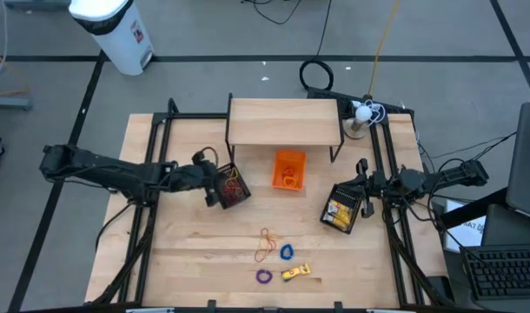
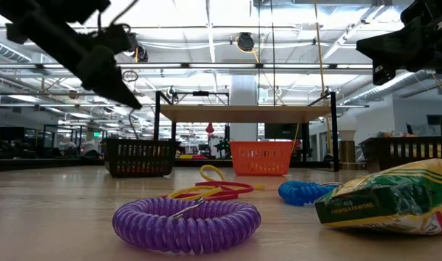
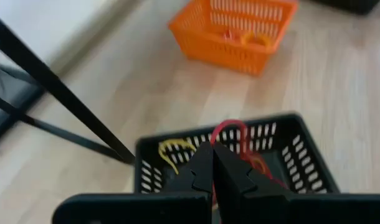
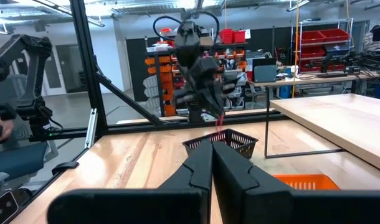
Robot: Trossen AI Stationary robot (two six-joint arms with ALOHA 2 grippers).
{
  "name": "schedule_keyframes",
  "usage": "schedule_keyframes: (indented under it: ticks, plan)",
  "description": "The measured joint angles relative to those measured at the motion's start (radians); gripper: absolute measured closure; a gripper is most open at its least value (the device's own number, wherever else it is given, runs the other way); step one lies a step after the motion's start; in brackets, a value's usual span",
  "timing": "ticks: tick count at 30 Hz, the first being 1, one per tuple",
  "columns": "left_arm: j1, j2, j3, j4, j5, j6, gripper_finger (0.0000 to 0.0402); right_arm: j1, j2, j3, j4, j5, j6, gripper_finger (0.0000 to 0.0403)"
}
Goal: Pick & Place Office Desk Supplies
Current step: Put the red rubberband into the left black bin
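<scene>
The yellow-and-green crayon box (image 2: 392, 199) near the tabletop's front edge carries print along its side reading roughly "Crayola Crayons"; nothing else can be read.

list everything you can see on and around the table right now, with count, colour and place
black basket: one, black, left of table centre, red and yellow bands inside
orange basket: one, orange, centre, in front of the shelf
second black basket: one, black, right side, yellow packs inside
wooden shelf: one, light wood on black legs, back of table
rubber bands: a few, orange-red, loose at front centre
blue ring: one, blue, beside the bands
purple ring: one, purple coil, front
crayon pack: one, yellow, right of the purple ring
bin: one, white, on the floor beyond the table
left gripper: shut, over the black basket
right gripper: shut, over the second black basket
</scene>
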Motion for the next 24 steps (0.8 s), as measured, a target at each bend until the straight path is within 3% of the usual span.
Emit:
schedule_keyframes:
  ticks: [4, 14, 18, 24]
  plan:
    - [0.03, 0.073, 0.0, 0.0, 0.061, 0.0, 0.0401, 0.0, 0.0, 0.0, 0.0, 0.0, 0.0, 0.0399]
    - [0.044, 0.189, 0.0, 0.006, 0.084, -0.026, 0.0389, 0.0, 0.0, 0.0, 0.0, 0.0, 0.002, 0.0399]
    - [0.044, 0.187, 0.0, 0.008, 0.091, -0.022, 0.0347, 0.0, 0.0, 0.0, 0.0, 0.0, 0.002, 0.0399]
    - [0.044, 0.123, 0.0, -0.002, 0.111, -0.007, 0.0241, 0.0, 0.0, 0.0, 0.0, 0.0, 0.003, 0.0399]
